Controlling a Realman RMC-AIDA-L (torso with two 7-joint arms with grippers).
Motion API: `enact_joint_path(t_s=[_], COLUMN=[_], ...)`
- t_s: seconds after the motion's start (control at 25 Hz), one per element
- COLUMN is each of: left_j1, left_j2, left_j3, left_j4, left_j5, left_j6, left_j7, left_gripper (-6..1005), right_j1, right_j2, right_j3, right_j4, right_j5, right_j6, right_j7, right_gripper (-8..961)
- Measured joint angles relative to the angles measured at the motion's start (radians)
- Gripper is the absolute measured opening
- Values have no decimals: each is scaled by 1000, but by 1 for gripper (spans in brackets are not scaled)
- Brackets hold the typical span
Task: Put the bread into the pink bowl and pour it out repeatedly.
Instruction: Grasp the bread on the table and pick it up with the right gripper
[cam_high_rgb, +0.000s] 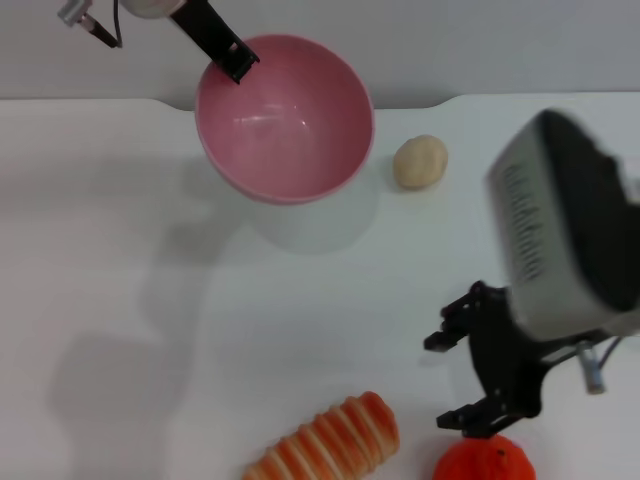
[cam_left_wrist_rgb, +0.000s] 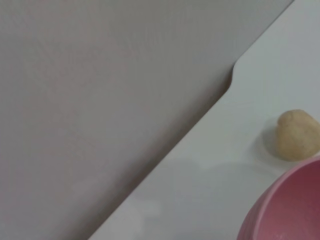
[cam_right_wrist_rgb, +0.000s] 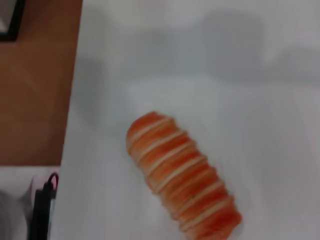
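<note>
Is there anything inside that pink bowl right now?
Empty. The pink bowl shows only bare pink inside, held tilted by the left gripper; the bread lies on the table.

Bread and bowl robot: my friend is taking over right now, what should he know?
Left gripper: up at the far rim of the pink bowl, holding it tilted; the bowl is empty.
Right gripper: open, hovering near the table's front edge, between the bread and an orange fruit.
Bread lies on the table, not gripped.
Left: pick up bread, drop into bowl, pour out, repeat.
</note>
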Motion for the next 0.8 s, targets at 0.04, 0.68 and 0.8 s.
enact_joint_path(t_s=[0.04, 0.68, 0.8], left_j1=[2, 40, 41], left_j2=[-1, -6, -4], left_j3=[0, 5, 3], left_j4=[1, 28, 32], left_j5=[-1, -22, -20], left_j6=[5, 16, 18], left_j7=[0, -13, -13], left_gripper=[42, 41, 41], right_j1=[13, 131, 136], right_j2=[0, 2, 2], right_j3=[-22, -177, -198], right_j4=[10, 281, 301], right_j5=[-11, 27, 34], right_j6=[13, 227, 237], right_j7=[5, -45, -51], right_gripper=[695, 718, 718])
